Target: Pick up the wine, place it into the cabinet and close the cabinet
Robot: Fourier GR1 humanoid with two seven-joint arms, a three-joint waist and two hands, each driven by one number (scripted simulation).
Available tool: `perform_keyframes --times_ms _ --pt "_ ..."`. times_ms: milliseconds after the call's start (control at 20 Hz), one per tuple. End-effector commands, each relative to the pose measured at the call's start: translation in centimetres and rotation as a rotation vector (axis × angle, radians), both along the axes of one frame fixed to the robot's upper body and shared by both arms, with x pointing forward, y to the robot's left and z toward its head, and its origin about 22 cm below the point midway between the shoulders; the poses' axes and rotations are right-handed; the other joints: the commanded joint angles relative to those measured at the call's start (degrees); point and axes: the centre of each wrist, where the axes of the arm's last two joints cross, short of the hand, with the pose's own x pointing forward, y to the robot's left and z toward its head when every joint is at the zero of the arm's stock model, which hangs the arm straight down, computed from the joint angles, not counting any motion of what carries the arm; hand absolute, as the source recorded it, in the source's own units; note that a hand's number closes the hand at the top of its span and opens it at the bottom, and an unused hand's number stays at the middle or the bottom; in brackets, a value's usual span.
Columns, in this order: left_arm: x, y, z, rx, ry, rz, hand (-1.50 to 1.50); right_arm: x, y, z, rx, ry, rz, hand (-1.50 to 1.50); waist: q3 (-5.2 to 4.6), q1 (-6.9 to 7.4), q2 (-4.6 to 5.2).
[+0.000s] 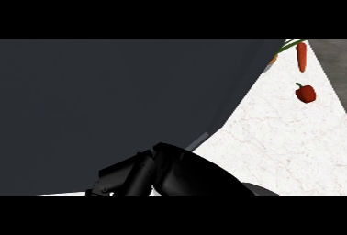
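Head view: dark cabinet door [115, 105] fills most of frame, white counter [284, 151] at right, pepper [305, 93] and carrot [301, 56] far back. Wine not visible, probably already behind the door. One black hand [159, 172], probably the right, low centre by the door; open or curled, can't tell. To close: push near the free edge, follow the swing until flush.

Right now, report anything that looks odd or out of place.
A dark grey panel fills most of the view, the right hand low before it. No wine shows. Red pepper and carrot lie on the counter, nothing spilled.
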Motion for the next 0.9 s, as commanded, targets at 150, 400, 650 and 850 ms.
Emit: perform_keyframes --times_ms 150,400,650,850 --pt "-0.7 0.2 -1.2 0.001 0.013 -0.011 1.50 5.2 3.2 1.0 0.044 0.040 -0.064 1.50 -0.01 0.48 0.15" --pt "0.7 2.1 0.7 -0.001 0.003 0.004 1.50 6.7 4.0 0.2 0.061 0.096 -0.094 1.50 0.01 -0.02 0.10" --pt "-0.5 1.2 1.8 0.029 -0.008 -0.013 1.50 9.9 2.5 -1.5 0.077 0.162 -0.141 1.50 0.05 -0.01 0.08" --pt "1.2 0.5 0.0 0.028 -0.014 0.001 1.50 13.1 1.4 -2.6 0.030 0.177 -0.175 1.50 0.02 -0.46 0.21"
